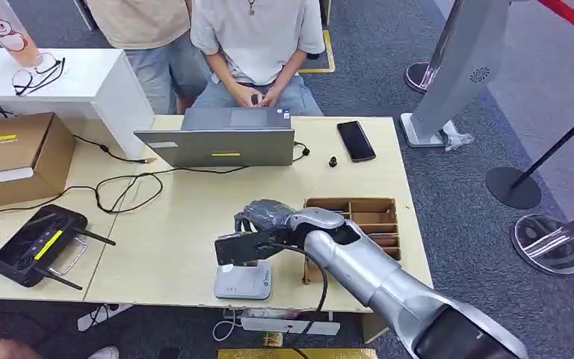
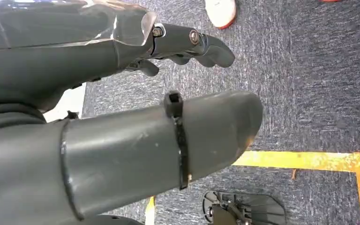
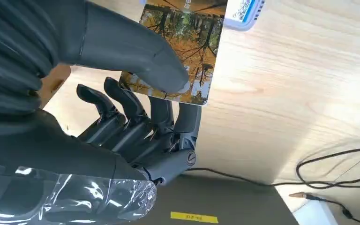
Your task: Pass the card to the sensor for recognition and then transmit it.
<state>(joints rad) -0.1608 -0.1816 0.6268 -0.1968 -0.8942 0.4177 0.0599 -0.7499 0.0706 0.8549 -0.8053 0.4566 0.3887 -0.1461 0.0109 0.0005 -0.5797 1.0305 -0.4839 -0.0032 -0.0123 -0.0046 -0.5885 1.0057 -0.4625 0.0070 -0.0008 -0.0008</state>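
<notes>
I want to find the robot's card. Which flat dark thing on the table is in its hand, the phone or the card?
The card. The right hand holds it above the white sensor at the table's near edge. The black phone lies untouched beside the laptop.

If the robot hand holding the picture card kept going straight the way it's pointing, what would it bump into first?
Probably nothing soon. The right robot hand points left over the sensor, card held above it. Straight on lies bare table, then perhaps the black controller, though height is hard to judge.
</notes>
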